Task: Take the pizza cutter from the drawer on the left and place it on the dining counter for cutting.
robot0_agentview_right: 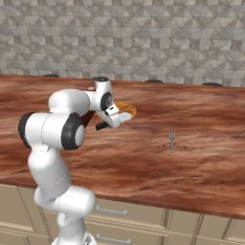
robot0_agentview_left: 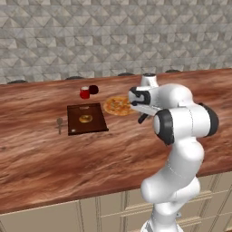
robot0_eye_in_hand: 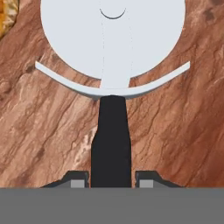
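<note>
Your tool [robot0_eye_in_hand: 112, 178] clamps the matte black handle of the pizza cutter [robot0_eye_in_hand: 113, 52], whose smooth round pale blade and curved guard hang over the reddish wood-grain surface [robot0_eye_in_hand: 175, 127]. Beyond lies a round pizza [robot0_agentview_left: 118, 106], beside a dark rectangular board [robot0_agentview_left: 86, 118].

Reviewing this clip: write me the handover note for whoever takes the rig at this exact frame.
End effector: shut on the pizza cutter, gripping its black handle, white wheel pointing away from the hand.
Position: held above the dining counter, just beside the pizza; whether the wheel touches the wood cannot be told.
Also on the counter: cutting board, red cup, fork.
Done: cutter fetched and carried over.
Left: lower it onto bare wood near the pizza, open, withdraw.
</note>
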Tool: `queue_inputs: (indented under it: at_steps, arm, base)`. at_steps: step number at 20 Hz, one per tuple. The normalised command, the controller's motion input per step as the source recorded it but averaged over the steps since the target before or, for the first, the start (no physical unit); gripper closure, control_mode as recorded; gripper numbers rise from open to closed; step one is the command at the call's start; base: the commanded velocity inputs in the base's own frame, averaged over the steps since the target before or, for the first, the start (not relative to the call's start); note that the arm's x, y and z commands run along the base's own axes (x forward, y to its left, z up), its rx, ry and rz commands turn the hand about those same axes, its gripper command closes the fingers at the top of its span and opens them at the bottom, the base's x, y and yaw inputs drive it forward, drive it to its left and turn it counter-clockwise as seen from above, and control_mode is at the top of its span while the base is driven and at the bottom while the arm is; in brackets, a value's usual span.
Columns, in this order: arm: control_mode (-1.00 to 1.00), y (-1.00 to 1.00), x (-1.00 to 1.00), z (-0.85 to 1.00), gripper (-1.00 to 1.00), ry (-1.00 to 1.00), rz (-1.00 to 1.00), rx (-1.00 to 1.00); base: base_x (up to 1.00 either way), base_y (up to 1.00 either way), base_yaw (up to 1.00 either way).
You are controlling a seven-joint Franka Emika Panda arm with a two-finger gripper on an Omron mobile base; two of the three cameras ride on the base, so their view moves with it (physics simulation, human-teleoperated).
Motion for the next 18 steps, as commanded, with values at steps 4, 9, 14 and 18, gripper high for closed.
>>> queue_inputs:
  at_steps: [4,9,14,18]
  arm:
    - [-1.00,0.00,0.63,-0.38,1.00,0.00,-0.09,0.05]
    - [-1.00,0.00,0.58,-0.42,1.00,0.00,-0.07,0.00]
    - [-1.00,0.00,0.58,-0.42,1.00,0.00,-0.04,0.00]
    - [-1.00,0.00,0.33,-0.32,1.00,0.07,-0.01,0.00]
  base:
    - [0.00,0.00,0.00]
    - [0.00,0.00,0.00]
    - [0.00,0.00,0.00]
    - [0.00,0.00,0.00]
